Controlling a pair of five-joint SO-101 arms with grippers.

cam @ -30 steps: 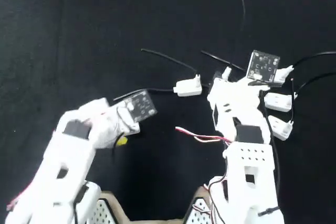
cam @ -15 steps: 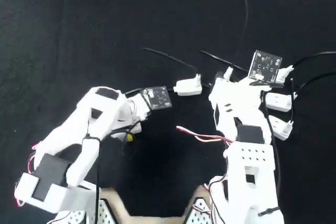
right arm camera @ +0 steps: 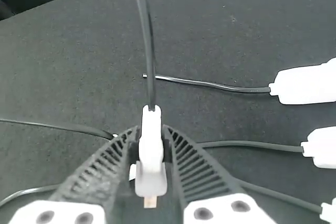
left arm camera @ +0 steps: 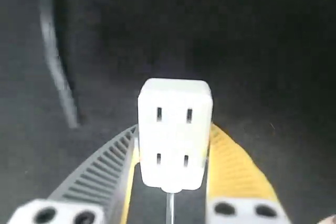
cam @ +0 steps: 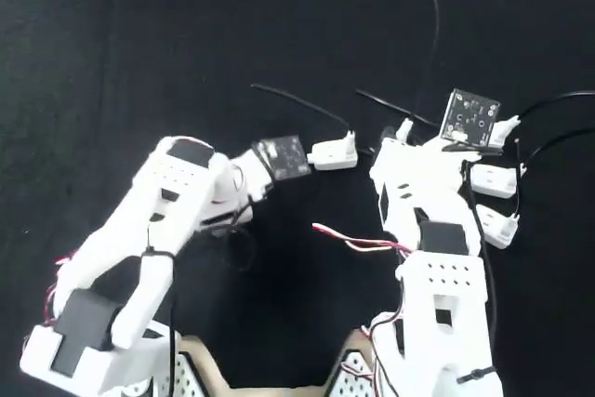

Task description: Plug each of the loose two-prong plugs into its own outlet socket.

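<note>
Left end effector point(left arm camera: 173, 145), over the black surface point(cam: 139, 62), is clamped on a white outlet block point(left arm camera: 174, 103) with its slotted face toward the wrist camera. Right end effector point(right arm camera: 151, 129), near it, grips a white plug point(right arm camera: 151, 161) by the body, black cord point(right arm camera: 144, 40) trailing away. Judged progress: several plugs already seated. This pair is apart, and three white outlet blocks with plugs in them lie beside the right arm, so only this mating remains.
</note>
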